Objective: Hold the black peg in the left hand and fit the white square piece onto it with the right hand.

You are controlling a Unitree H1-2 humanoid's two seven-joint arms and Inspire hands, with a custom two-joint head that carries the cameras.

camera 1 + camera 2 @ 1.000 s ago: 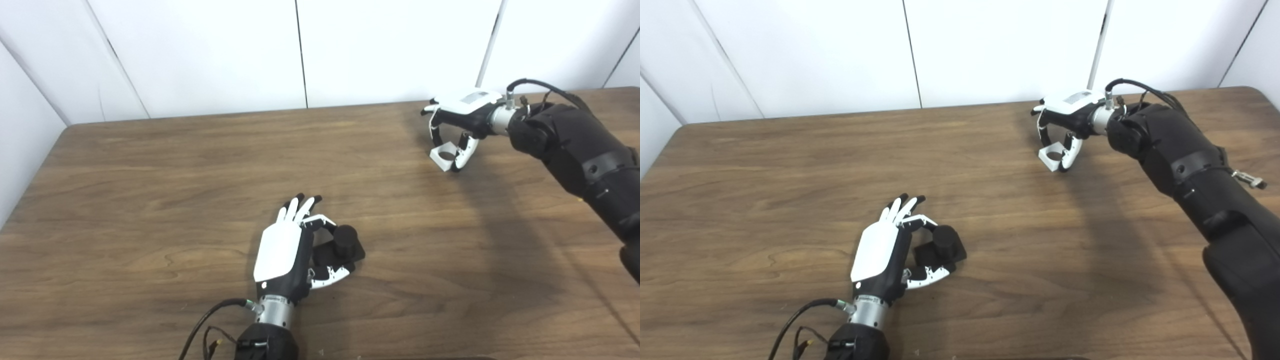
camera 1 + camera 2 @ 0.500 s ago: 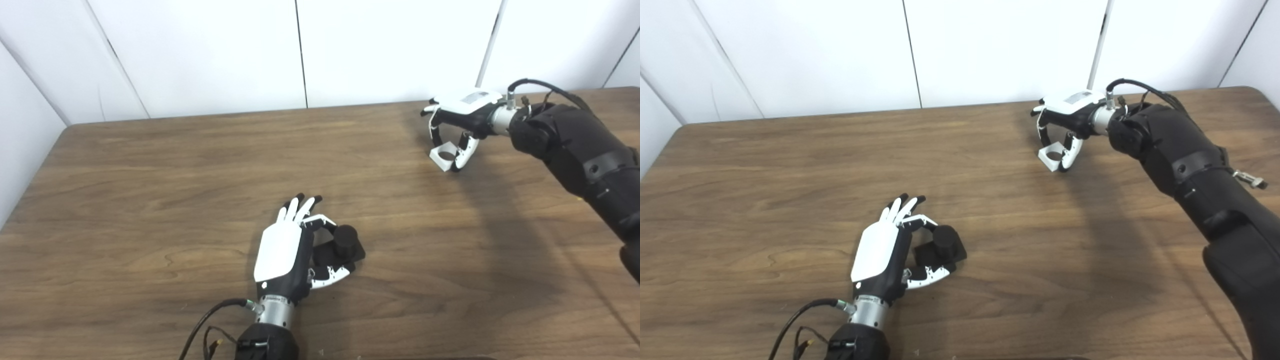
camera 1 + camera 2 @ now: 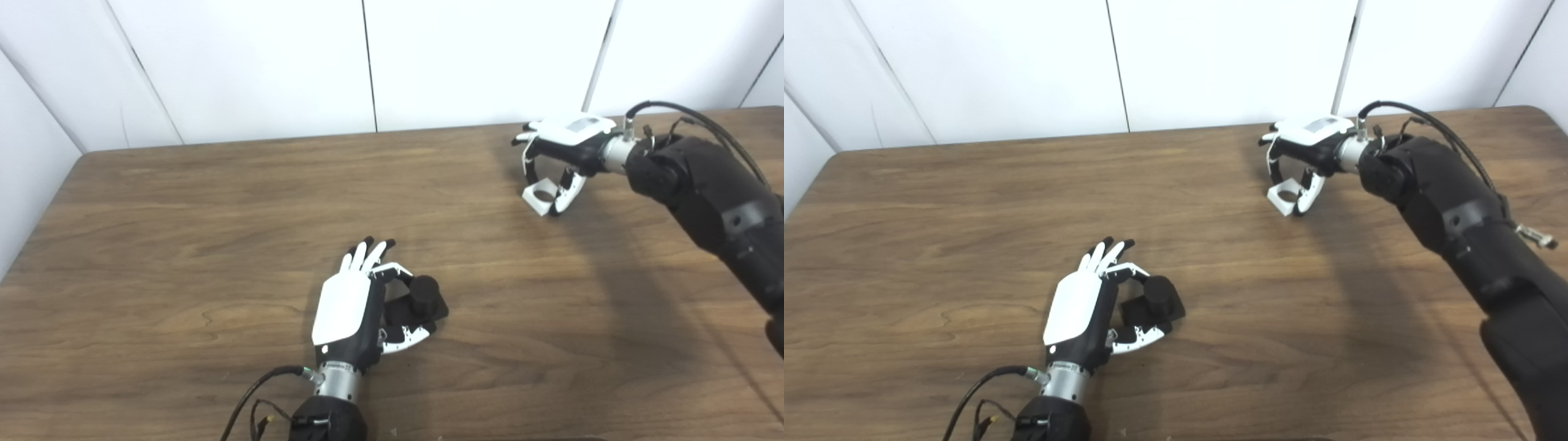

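The black peg (image 3: 423, 301), a short round post on a square black base, sits on the wooden table (image 3: 184, 202) near the front middle. My left hand (image 3: 349, 306) is part open around its base from the left, fingers and thumb on it. The white square piece (image 3: 539, 197), with a round hole through it, is at the far right of the table. My right hand (image 3: 560, 150) holds it from the right, fingers on one side and thumb on the other. It also shows in the right eye view (image 3: 1285, 197), tilted and a little off the table.
The table's far edge meets a white panelled wall (image 3: 367, 61). My right forearm (image 3: 704, 190) reaches across the right side of the table. A cable (image 3: 257, 392) trails from my left wrist at the front edge.
My right hand has shifted a little to the left and up with the white square piece in it. My left hand and the black peg have not moved.
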